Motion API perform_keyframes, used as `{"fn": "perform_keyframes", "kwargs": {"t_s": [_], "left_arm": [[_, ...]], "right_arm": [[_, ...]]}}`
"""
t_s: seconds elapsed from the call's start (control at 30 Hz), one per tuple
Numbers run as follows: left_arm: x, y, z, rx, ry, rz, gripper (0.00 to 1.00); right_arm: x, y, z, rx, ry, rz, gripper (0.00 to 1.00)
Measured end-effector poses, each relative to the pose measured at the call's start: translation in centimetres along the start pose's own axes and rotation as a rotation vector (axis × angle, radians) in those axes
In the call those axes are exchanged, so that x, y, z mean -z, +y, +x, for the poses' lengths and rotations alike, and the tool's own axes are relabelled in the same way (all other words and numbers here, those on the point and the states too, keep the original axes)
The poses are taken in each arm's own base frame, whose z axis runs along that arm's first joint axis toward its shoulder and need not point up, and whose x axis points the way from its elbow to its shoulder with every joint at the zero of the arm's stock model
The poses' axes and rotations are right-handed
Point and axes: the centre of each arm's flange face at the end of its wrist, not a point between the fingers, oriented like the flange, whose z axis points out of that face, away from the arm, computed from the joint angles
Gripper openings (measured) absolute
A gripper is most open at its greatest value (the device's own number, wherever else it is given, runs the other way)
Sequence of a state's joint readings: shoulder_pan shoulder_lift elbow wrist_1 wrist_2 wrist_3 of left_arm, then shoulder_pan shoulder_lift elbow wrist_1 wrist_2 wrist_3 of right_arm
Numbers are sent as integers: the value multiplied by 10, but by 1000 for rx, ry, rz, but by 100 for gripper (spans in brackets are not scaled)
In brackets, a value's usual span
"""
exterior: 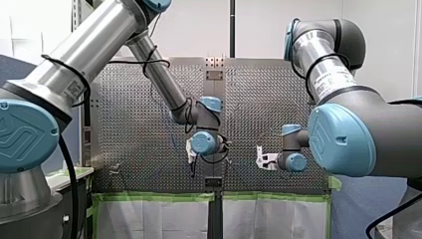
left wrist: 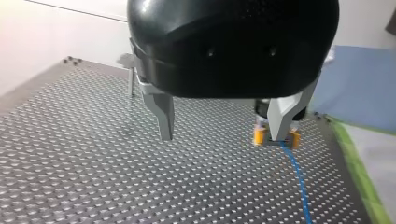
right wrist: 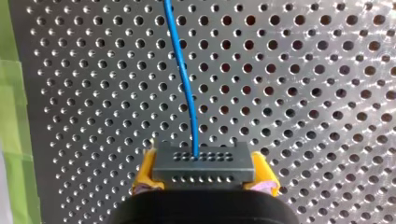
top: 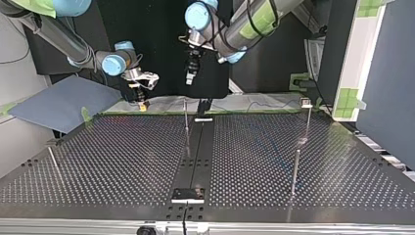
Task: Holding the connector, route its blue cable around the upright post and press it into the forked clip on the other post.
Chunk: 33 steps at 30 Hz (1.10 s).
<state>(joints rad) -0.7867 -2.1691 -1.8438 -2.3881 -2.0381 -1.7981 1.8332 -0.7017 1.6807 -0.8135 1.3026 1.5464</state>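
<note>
Yellow pads (right wrist: 145, 170) on my right gripper (right wrist: 204, 173) are clamped on either side of the dark grey connector (right wrist: 203, 162), which sits crosswise between them. The blue cable (right wrist: 184, 79) leaves the middle of the connector's face. It runs ahead of the gripper in a gentle bend over the perforated metal table (right wrist: 317, 93). A strip of green tape (right wrist: 11, 121) lies along the table's edge beside it.

Seen in the top view, that gripper hangs at the far left edge of the table, next to a blue-grey sheet (top: 58, 105). My left gripper (left wrist: 222, 135) hangs to the right of it, its two metal fingers (left wrist: 163, 114) wide apart with nothing between them. From its own wrist, the connector and the cable show just beyond one fingertip.

In the top view a thin upright post (top: 186, 117) stands at the table's far middle, under my left gripper. A second post (top: 307, 122) stands at the far right with a small fitting (top: 306, 102) on its top, too small to tell whether it is forked. The connector is left of the middle post and well apart from the far-right one.
</note>
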Motion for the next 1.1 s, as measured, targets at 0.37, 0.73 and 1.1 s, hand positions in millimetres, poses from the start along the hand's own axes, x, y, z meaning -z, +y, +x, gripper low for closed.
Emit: {"fn": "perform_keyframes", "kwargs": {"t_s": [0.37, 0.73, 1.1], "left_arm": [[27, 11, -25, 87, -40, 28, 100], [49, 15, -47, 179, -99, 92, 100], [74, 22, -67, 218, -170, 118, 100]], "right_arm": [[0, 1, 0, -1, 1, -2, 0], [0, 1, 0, -2, 3, -1, 0], [0, -2, 0, 0, 4, 4, 0]]}}
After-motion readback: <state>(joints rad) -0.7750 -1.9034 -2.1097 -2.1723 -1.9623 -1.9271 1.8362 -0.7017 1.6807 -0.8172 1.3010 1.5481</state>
